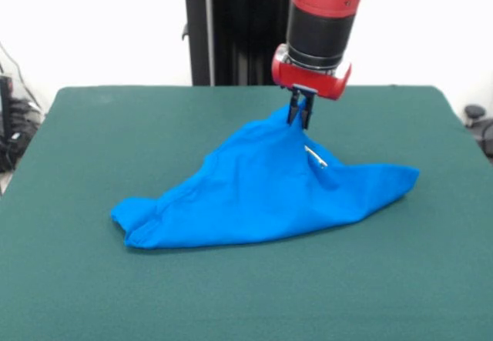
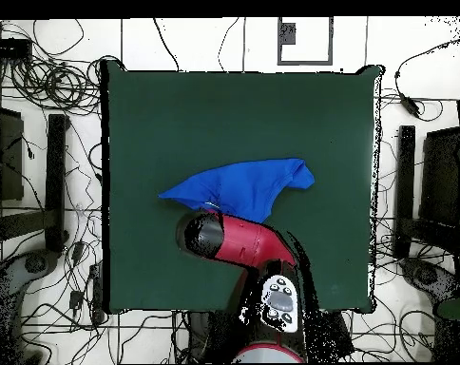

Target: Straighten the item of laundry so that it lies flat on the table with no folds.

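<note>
The T-shirt (image 1: 262, 191) looks like soft matt cloth, wrinkled, on the table's (image 1: 77, 279) matt, felt-like surface.

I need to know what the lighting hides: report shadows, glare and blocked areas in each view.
Front view: even light, no glare; a faint shadow rims the T-shirt on the table, and the gripper pinching its peak shows clearly. Overhead view: the arm covers the gripper and the shirt's near edge; bright floor surrounds the table.
</note>
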You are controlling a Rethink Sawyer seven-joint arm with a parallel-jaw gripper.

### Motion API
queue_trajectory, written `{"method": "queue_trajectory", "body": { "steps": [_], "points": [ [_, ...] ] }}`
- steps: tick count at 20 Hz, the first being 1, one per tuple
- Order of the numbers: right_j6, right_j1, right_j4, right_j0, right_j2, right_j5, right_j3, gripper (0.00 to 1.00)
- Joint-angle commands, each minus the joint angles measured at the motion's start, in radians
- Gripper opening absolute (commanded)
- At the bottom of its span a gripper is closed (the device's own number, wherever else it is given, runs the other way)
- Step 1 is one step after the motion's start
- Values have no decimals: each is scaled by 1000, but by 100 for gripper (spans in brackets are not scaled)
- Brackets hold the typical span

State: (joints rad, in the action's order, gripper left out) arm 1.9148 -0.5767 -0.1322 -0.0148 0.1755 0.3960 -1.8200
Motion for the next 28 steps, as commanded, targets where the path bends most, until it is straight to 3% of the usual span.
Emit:
{"method": "queue_trajectory", "body": {
  "steps": [1, 19, 28],
  "points": [
    [120, 5, -15, -16, -77, 109, 66, 0],
    [129, -31, -8, -25, -52, 334, 187, 0],
    [141, -22, -10, -23, -61, 311, 180, 0]
  ]
}}
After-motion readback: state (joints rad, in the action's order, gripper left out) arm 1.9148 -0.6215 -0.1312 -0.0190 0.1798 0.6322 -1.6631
